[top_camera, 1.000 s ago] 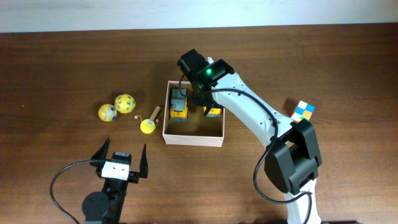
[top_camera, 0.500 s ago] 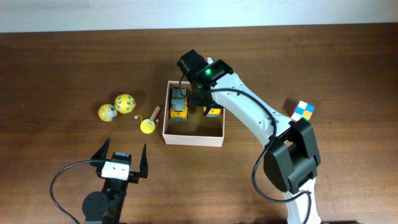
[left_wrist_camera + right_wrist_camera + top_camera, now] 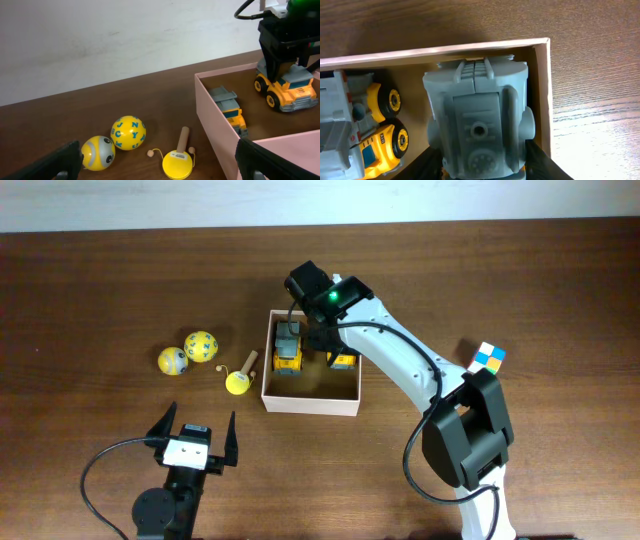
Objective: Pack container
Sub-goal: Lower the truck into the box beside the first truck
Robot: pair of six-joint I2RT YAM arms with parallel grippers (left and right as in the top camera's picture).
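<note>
Little moved: right gripper (image 3: 286,65) stays low inside container (image 3: 310,404) at mid-tabletop, setting down yellow truck (image 3: 289,92)
Its fingers straddle the truck, can't tell if pinching or freed; left gripper (image 3: 192,432) spread wide, idle by near edge, nothing to carry yet

wooden table (image 3: 120,270) with container (image 3: 310,406), lettered ball (image 3: 201,345), yellow-grey ball (image 3: 172,360), paddle toy (image 3: 238,383), colour cube (image 3: 488,358)
</note>
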